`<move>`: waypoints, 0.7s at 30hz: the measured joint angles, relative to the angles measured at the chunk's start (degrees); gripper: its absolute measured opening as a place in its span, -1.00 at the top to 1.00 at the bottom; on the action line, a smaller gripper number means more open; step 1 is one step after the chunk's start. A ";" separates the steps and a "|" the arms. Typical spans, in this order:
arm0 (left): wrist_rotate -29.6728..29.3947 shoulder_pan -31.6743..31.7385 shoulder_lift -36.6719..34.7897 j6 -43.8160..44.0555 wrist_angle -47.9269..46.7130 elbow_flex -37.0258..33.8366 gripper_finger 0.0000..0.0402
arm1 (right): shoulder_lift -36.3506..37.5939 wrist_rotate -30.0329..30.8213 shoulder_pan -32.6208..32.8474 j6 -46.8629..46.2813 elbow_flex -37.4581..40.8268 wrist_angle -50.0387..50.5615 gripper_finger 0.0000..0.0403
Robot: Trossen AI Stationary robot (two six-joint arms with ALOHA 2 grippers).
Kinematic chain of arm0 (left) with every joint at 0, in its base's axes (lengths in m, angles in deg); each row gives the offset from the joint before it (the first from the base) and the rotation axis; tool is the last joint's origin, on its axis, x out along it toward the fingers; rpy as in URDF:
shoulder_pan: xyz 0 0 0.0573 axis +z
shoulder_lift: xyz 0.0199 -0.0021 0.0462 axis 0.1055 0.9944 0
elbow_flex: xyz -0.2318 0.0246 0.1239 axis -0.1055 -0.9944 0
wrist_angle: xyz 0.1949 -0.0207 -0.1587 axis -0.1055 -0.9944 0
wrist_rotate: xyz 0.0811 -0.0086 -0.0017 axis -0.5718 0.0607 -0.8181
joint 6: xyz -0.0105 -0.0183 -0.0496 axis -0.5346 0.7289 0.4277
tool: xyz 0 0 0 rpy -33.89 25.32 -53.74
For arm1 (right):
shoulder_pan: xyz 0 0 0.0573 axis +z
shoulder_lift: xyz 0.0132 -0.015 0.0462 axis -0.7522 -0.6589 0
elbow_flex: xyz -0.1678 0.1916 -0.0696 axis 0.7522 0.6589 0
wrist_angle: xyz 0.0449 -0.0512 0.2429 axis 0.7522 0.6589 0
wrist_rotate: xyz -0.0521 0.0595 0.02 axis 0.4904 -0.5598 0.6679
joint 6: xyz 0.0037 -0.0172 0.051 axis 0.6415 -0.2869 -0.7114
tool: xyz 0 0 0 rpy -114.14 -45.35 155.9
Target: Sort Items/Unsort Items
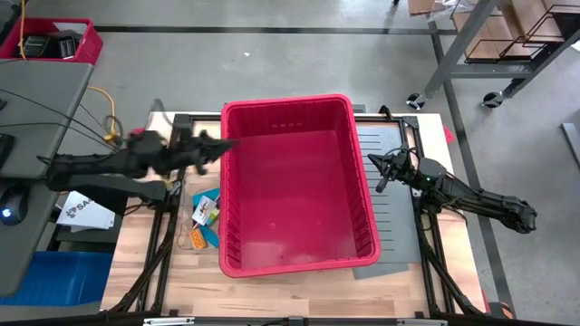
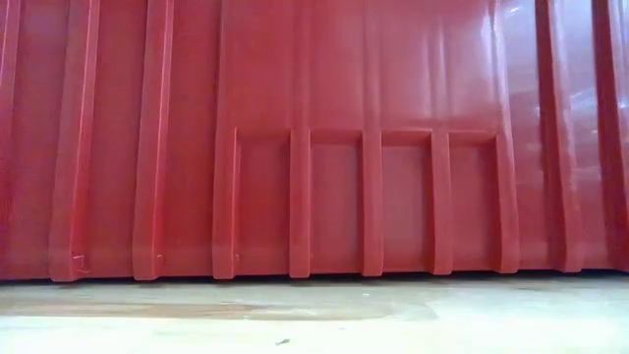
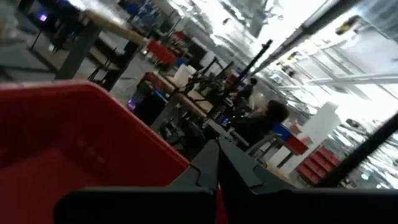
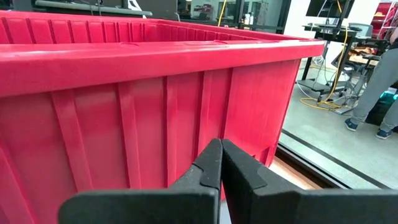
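Note:
A small heap of items [image 1: 205, 214], blue, yellow and orange pieces, lies on the wooden table just left of the big red bin [image 1: 299, 181]. My left gripper [image 1: 222, 145] is shut and raised, pointing level at the bin's left rim [image 3: 81, 118]. In the left wrist view its fingers [image 3: 208, 165] show nothing between them. My right gripper [image 1: 381, 177] is shut and stands to the right of the bin. It faces the bin's outer wall [image 4: 124, 93] with nothing between its fingers [image 4: 208, 165].
The bin takes up the middle of the table, and its wall [image 2: 314, 138] fills the low view. A grey mat [image 1: 394, 204] lies under the bin's right side. Beyond the table, a seated person [image 3: 267, 118] and a standing person's legs [image 4: 379, 87] show.

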 joint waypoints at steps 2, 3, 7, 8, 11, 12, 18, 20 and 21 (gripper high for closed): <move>-0.37 1.17 4.60 3.79 3.71 0.85 0.91 | 0.02 0.01 0.01 0.00 -0.01 -0.01 1.00; -0.80 1.61 6.84 5.50 6.40 1.53 0.88 | -0.01 0.02 0.01 0.00 0.01 0.01 1.00; -1.37 2.79 14.40 6.92 17.18 4.72 0.73 | 0.04 -0.04 0.01 0.00 0.00 -0.21 1.00; -1.29 3.00 15.98 6.90 19.51 5.48 0.70 | 0.04 -0.06 0.01 0.00 0.00 -0.67 1.00; -0.63 3.06 19.54 3.42 24.78 8.00 0.64 | 0.08 -0.12 -0.06 -0.88 -0.01 -1.96 1.00; -0.61 3.06 20.32 2.04 25.73 8.66 0.63 | 0.08 -0.49 -0.06 -4.15 0.01 -3.00 1.00; -0.65 5.00 22.80 -2.49 25.69 11.29 0.67 | 0.01 -1.61 -0.10 -58.18 -0.03 -30.16 1.00; -0.07 6.45 22.91 -2.41 25.63 11.50 0.70 | -0.20 -3.08 -0.30 -61.39 -0.08 -40.43 1.00; 0.68 7.21 22.89 -2.43 25.50 11.52 0.72 | -0.42 -3.90 -0.25 -61.51 -0.45 -45.29 1.00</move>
